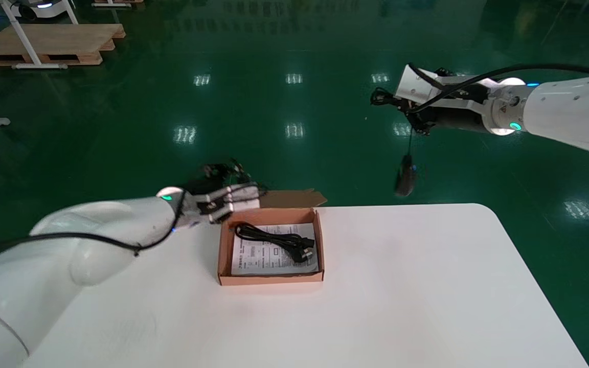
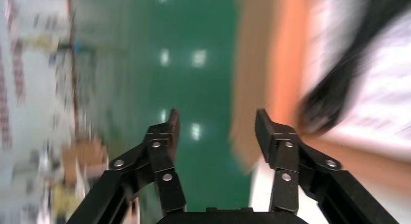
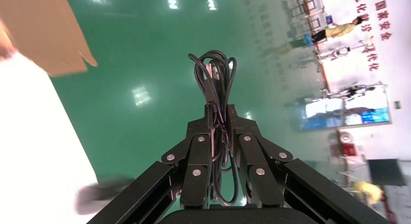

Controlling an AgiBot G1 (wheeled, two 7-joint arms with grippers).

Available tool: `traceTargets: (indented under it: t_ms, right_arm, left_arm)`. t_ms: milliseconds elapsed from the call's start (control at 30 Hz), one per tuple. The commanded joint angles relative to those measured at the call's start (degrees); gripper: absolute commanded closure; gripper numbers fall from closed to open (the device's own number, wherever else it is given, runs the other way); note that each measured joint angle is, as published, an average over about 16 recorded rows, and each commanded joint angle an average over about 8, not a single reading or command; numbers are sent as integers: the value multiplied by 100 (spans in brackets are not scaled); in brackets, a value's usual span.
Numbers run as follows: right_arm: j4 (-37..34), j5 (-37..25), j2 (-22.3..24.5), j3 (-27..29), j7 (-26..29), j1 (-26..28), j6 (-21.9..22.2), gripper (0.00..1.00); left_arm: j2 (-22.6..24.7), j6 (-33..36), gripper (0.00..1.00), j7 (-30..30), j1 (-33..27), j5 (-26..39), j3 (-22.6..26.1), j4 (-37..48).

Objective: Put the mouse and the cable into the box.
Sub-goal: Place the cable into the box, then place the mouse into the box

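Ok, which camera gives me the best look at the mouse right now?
The head view: the mouse hangs by its cord below the right gripper, whole though slightly blurred. The right wrist view shows the coiled cord pinched between the fingers, the mouse only as a dark blur. The left wrist view misses it.

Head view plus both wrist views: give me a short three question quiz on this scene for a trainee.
1. True or false: the mouse lies inside the box.
2. Which gripper is shut on the mouse's bundled cord? A: left gripper. B: right gripper.
3. Fill in: in the box, the power cable lies on a printed ____.
Key: 1 false, it dangles beyond the table's far edge. 2 B; the left is open. 3 sheet.
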Motion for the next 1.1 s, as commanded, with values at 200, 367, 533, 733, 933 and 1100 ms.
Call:
traceTargets:
  t_ms: [200, 367, 533, 733, 933, 1100]
  right_arm:
    - [-60, 237, -379, 98, -55, -187, -80, 100]
    - [26, 461, -684, 91, -214, -405, -219, 100]
    - [390, 732, -776, -129, -311, -701, -453, 100]
    - [1000, 1108, -805, -667, -164, -925, -585, 100]
    - [1731, 1538, -814, -1470, 92, -1141, -616, 100]
    - [2105, 1833, -806, -2130, 279, -1273, -390, 100]
  left_arm:
    - [42, -189, 0, -677, -665, 238, -256, 1275]
    - [122, -240, 0, -903, -801, 355, -211, 1585]
    - [123, -247, 0, -1022, -804, 395, -132, 1574]
    - [119, -245, 0, -1143, -806, 427, -44, 1549]
    - [115, -244, 0, -1247, -809, 448, 36, 1528]
    - [112, -244, 0, -1321, -812, 459, 99, 1515]
